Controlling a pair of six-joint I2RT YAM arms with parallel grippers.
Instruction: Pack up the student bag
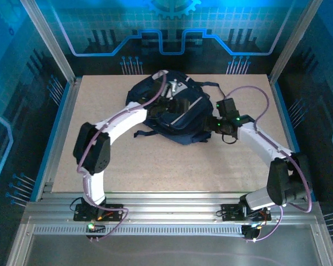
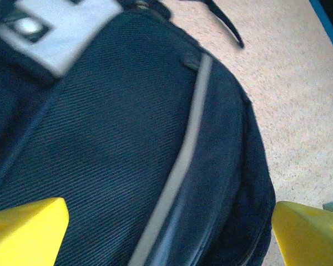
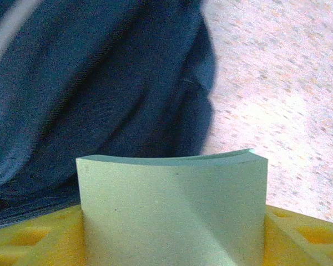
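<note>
The student bag [image 1: 175, 113] lies flat on the table [image 1: 155, 166], in the middle toward the far edge. Its patched top end seems to point to the far edge, so its long axis runs roughly far to near. The left gripper [image 2: 166, 224] hangs just above its front panel, jaws spread wide and empty, the pale zipper stripe [image 2: 183, 160] between them. The right gripper [image 1: 215, 125] sits at the bag's right side, clamped on a pale green, slightly bowed pad [image 3: 172, 210]. The bag lies just ahead and to the left of the pad. The right arm is probably the one to feed the pad in, but I cannot tell whether any opening faces it.
</note>
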